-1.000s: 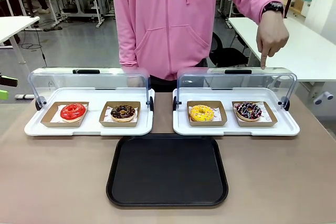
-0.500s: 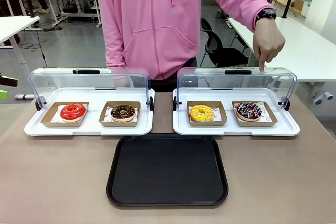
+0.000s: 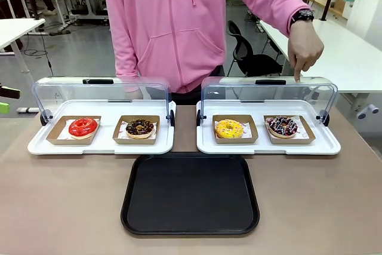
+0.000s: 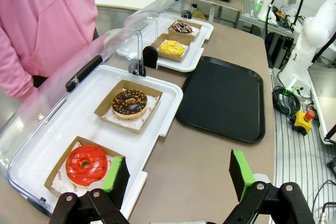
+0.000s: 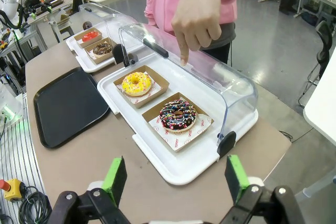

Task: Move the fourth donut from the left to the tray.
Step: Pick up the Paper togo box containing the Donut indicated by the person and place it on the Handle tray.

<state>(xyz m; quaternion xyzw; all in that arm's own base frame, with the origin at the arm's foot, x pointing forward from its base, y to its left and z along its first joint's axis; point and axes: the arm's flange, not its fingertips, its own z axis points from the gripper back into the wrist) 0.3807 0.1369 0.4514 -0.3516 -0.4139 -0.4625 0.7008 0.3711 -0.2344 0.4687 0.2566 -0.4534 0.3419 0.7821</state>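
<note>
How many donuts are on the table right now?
4: red-glazed donut and chocolate donut with yellowish sprinkles in the left white tray; yellow-glazed donut and the fourth donut in the right white tray. None seems hidden.

Left white tray [image 3: 104, 146] holds a red donut [image 3: 83, 126] and a brown donut [image 3: 140, 127]; right white tray [image 3: 262, 147] holds a yellow donut [image 3: 229, 128].

Front view: taken from the near side of the flat black rectangular plastic tray [image 3: 190, 194], faced across it, mid-range. Left wrist view: aimed down from beyond the tray's left end; right wrist: from beyond its right. Tray shared by all three.
</note>
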